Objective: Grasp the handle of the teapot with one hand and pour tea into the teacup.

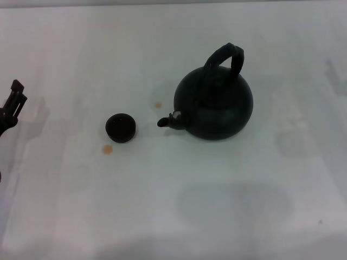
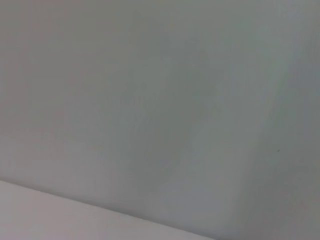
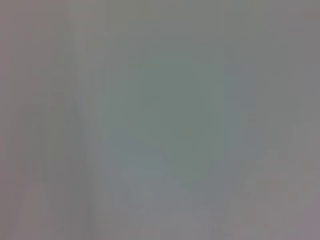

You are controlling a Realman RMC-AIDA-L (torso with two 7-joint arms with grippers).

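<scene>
The matte-black teapot [image 1: 214, 105] stands upright on the white table, right of centre in the head view. Its arched black handle [image 1: 225, 58] rises over its top and its short spout [image 1: 167, 121] points left toward the teacup. The tiny dark teacup [image 1: 120, 128] stands to the left of the spout, apart from it. Two small orange drops of tea lie on the table, one [image 1: 108, 149] just in front of the cup and one [image 1: 158, 105] between cup and pot. My left gripper [image 1: 12, 105] shows at the far left edge, well away from the cup. The right gripper is out of view.
The white table [image 1: 227, 206] fills the head view, with its back edge along the top. Both wrist views show only plain pale surface.
</scene>
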